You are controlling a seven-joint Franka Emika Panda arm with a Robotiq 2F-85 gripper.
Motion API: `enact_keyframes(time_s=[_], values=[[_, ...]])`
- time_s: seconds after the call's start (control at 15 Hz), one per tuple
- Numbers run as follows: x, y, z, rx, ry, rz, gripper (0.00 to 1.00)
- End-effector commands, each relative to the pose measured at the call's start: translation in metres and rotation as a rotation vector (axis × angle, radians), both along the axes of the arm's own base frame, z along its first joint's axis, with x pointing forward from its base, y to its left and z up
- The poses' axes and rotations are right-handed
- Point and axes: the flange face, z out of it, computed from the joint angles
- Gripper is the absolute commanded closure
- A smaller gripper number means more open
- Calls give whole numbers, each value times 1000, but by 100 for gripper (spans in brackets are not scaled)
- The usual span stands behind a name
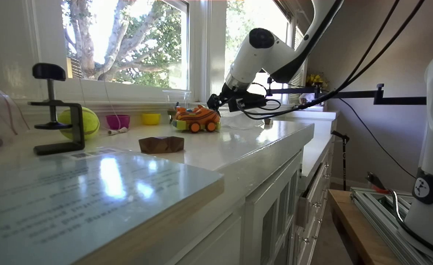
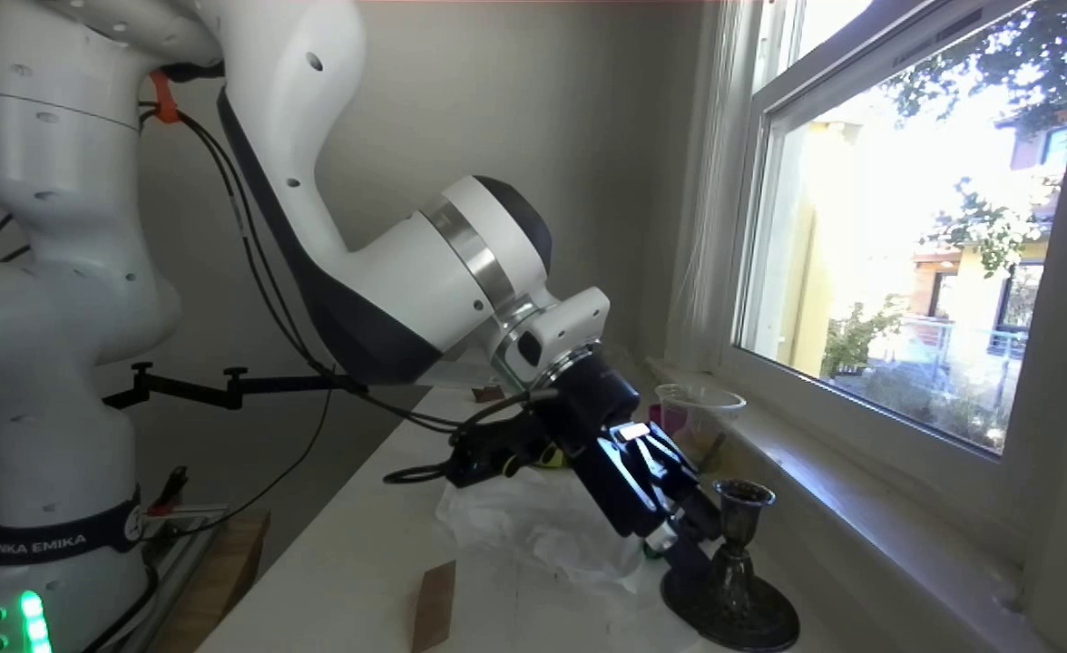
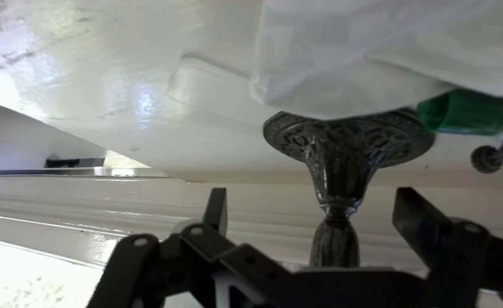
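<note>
Hand [image 3: 312, 209], black: bottom of the wrist view; fingers stand spread apart, a gap showing on each side of the stem seen between them.
Candlestick [image 2: 738, 567], dark, ornate: stands upright at the lower right in an exterior view, just beside the fingertips; right of centre in the wrist view, base higher in the frame.
Green tube [image 3: 463, 112]: right side of the wrist view, overlaps the base; contact cannot be told.
Bag [image 3: 362, 55], white, crumpled: upper right, same view.
Counter [image 3: 119, 115], white, glossy: upper left, same view, extends under the candlestick.
Board [image 1: 102, 209], pale blue, printed: lower left foreground in an exterior view.
Clamp [image 1: 77, 125], black: left, same view, at the board's far edge.
Block [image 1: 161, 145], brown, faceted: left of centre, beyond the board.
Ball [image 1: 91, 123], yellow-green: left, behind the clamp.
Toy car [image 1: 198, 119], orange: centre, farther back.
Purple cup [image 1: 118, 121] and yellow cup [image 1: 150, 119]: left of centre, apart.
Arm [image 1: 281, 55], white: upper right, hand at its lower end.
Window [image 1: 184, 55]: upper left, tree [image 1: 119, 40] visible beyond.
</note>
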Motion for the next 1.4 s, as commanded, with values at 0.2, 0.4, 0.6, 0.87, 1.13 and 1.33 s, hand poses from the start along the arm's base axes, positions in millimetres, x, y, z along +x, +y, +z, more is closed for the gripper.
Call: enact_keyframes(time_s=[0.2,0.4,0.6,0.87,1.13,1.33], values=[[10,-10,0,-27,-30,-6,28],[6,-6,-1,-10,-11,-7,24],[8,-6,0,-8,-17,-10,42],[8,-6,-1,-8,-18,-11,43],[10,-4,6,-12,-27,-9,77],[14,2,18,-12,-43,-3,95]])
